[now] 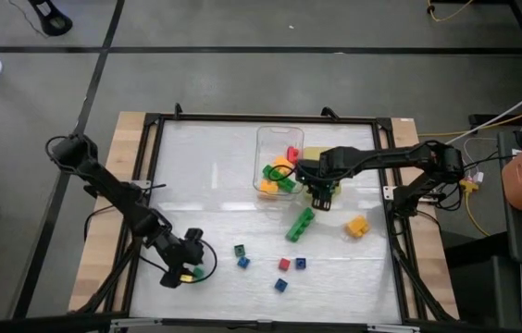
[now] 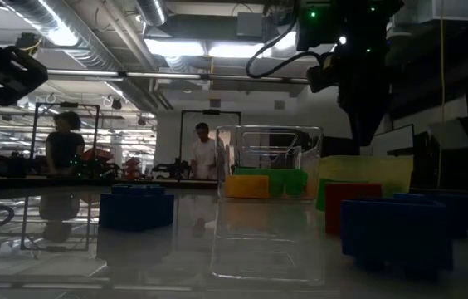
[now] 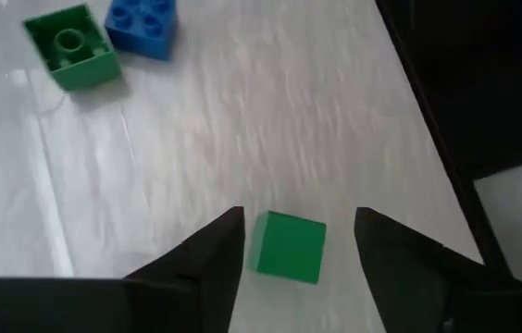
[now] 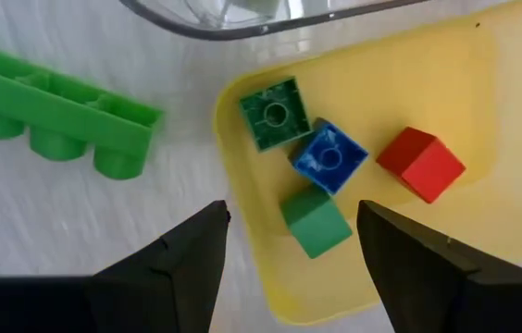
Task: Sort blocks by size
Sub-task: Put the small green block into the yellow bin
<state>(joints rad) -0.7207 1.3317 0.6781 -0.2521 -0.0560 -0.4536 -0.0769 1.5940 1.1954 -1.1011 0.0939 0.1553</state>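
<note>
My left gripper [image 1: 190, 265] is low over the table's near left part, open. Its fingers stand on either side of a small green cube [image 3: 287, 245] that rests on the table, and do not touch it. A green stud brick [image 3: 71, 46] and a blue one [image 3: 142, 25] lie just beyond it. My right gripper [image 4: 293, 208] is open and empty above the yellow tray [image 4: 446, 83]. The tray holds a green stud brick [image 4: 274, 113], a blue brick [image 4: 329, 157], a green cube [image 4: 316, 222] and a red cube [image 4: 420, 164]. A long green bar [image 1: 300, 224] lies on the table beside the tray.
The clear tray [image 1: 268, 139] at mid table holds larger yellow, green and red blocks. A yellow block [image 1: 357, 226] lies right of the green bar. A red small brick [image 1: 284, 265] and two blue ones [image 1: 301, 264] [image 1: 281, 284] lie near the front. People stand in the room behind.
</note>
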